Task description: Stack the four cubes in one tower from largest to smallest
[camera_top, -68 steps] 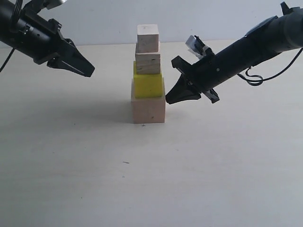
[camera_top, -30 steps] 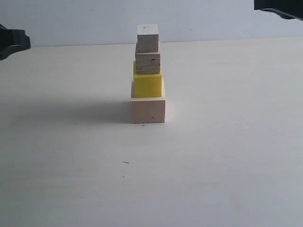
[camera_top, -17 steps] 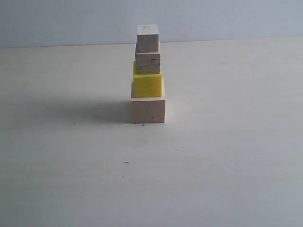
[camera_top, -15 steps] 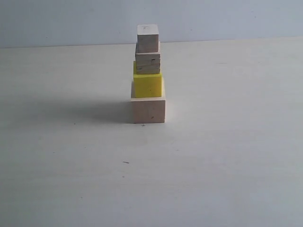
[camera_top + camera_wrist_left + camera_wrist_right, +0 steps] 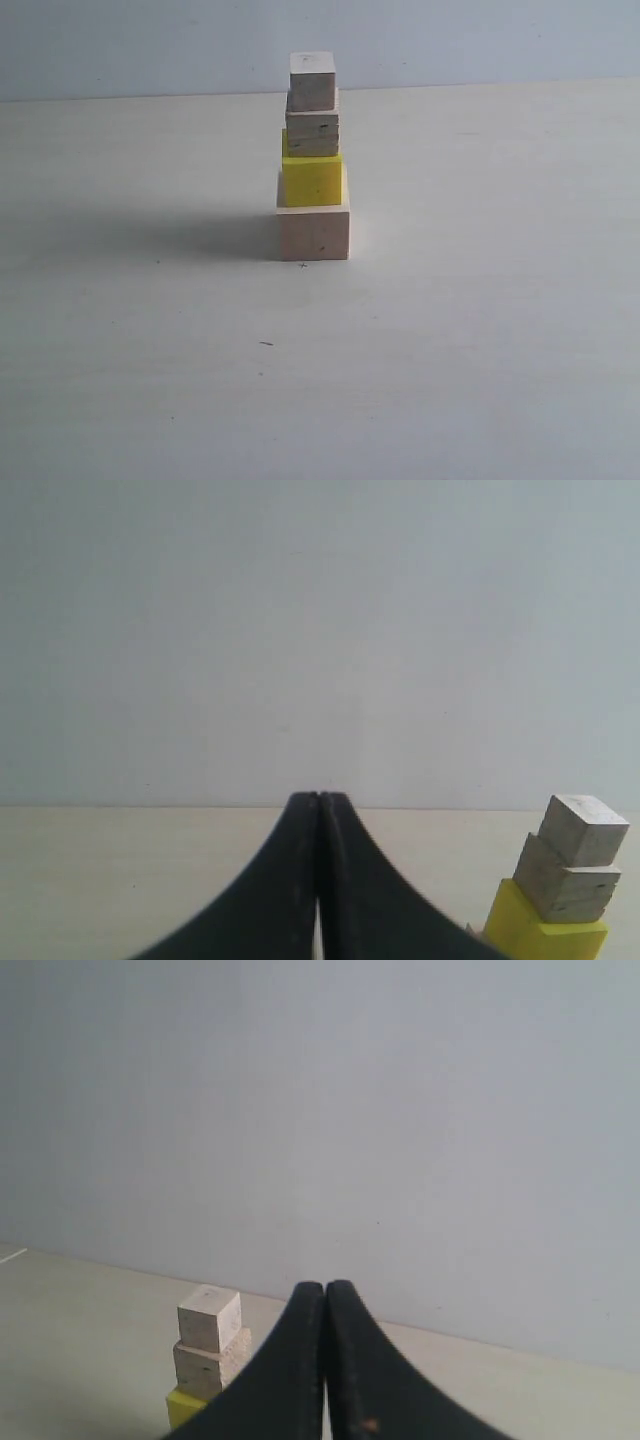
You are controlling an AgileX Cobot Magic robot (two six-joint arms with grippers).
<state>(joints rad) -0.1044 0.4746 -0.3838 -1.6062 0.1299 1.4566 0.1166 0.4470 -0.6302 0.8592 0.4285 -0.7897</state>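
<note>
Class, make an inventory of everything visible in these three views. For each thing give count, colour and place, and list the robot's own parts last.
table: 1, off-white, fills the lower part of the exterior view
wall: 1, pale grey-blue, behind the table
large cube: 1, pale pinkish wood, on the table
yellow cube: 1, bright yellow, on the large cube
grained cube: 1, light wood, on the yellow cube
tiny cube: 1, pale wood, on the grained cube
left gripper: 1, black, fingers pressed together, apart from the cubes
right gripper: 1, black, fingers pressed together, apart from the cubes
</note>
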